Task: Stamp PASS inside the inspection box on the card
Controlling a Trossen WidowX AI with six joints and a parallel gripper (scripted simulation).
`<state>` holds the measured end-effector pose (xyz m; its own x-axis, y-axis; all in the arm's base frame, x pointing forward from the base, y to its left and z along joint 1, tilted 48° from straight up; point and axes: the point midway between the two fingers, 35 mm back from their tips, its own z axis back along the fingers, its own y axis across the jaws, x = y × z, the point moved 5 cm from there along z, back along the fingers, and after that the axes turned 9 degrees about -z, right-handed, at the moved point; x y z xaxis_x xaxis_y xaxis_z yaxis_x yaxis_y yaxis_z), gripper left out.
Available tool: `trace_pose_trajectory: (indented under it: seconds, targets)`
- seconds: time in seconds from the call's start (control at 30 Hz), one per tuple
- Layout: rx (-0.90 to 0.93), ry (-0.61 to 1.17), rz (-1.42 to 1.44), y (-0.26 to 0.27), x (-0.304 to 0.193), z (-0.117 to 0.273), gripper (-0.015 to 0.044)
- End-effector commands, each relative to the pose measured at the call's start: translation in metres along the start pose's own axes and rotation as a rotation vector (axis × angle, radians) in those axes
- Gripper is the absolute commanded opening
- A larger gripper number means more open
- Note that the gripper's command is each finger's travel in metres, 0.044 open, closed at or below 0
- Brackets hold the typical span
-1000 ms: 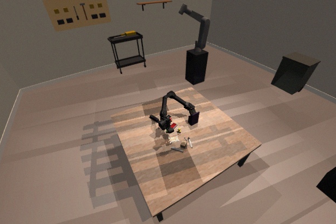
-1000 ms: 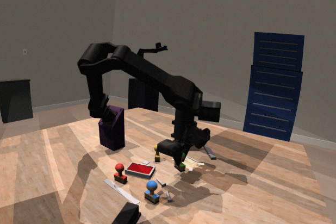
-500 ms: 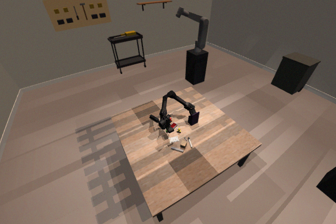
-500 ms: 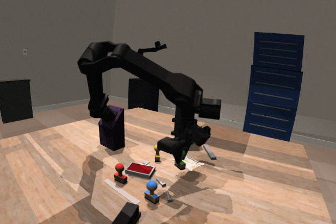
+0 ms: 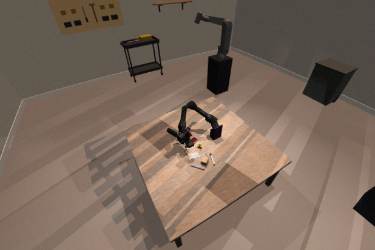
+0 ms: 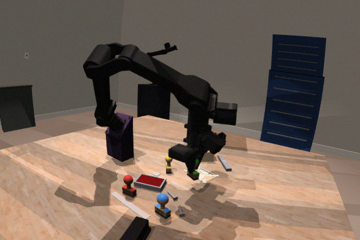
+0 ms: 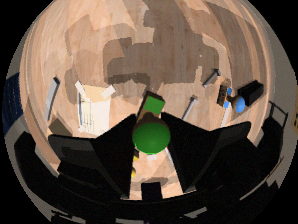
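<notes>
- Green stamp (image 5: pixel 186 145) (image 6: pixel 193 175) (image 7: pixel 151 137): round, glossy green knob; brown neck; brown rectangular base with a green patch on top and a dark underside. Lettering not legible, so whether it reads PASS cannot be told.
- Location: below and right of centre in the exterior frame, just beside the card; at the centre of the wrist frame. Contact with the worktop (image 5: pixel 230 179) (image 6: pixel 279 189) (image 7: pixel 175 25) cannot be confirmed.
- Pincer (image 5: pixel 188 145) (image 6: pixel 193 169) (image 7: pixel 148 116): closed on the green stamp, one black finger on either side.
- Card (image 5: pixel 194 155) (image 6: pixel 205 175) (image 7: pixel 95 116): pale, with fine dark lines and white pieces at corners; left of centre in the wrist frame.
- Ink pad (image 5: pixel 193 140) (image 6: pixel 150 180): red surface, grey rim; lower centre of the exterior frame.
- Count, stamps: four, namely the green one, a red stamp (image 6: pixel 129 190), a blue stamp (image 6: pixel 162 208) (image 7: pixel 240 104) and a yellow stamp (image 5: pixel 199 145) (image 6: pixel 168 164).
- Count, others: one card, one ink pad, one pincer.
</notes>
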<state>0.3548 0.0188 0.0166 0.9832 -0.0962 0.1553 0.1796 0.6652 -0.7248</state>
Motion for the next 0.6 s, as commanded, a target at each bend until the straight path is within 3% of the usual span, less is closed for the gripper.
trace_pose_trajectory:
  seconds: [0.0, 0.57]
  targets:
    - [0.006, 0.000, -0.004, 0.0006, -0.0001, 0.0036, 0.0000]
    - [0.005, 0.000, -0.004, 0.0004, -0.0004, 0.0119, 0.0000]
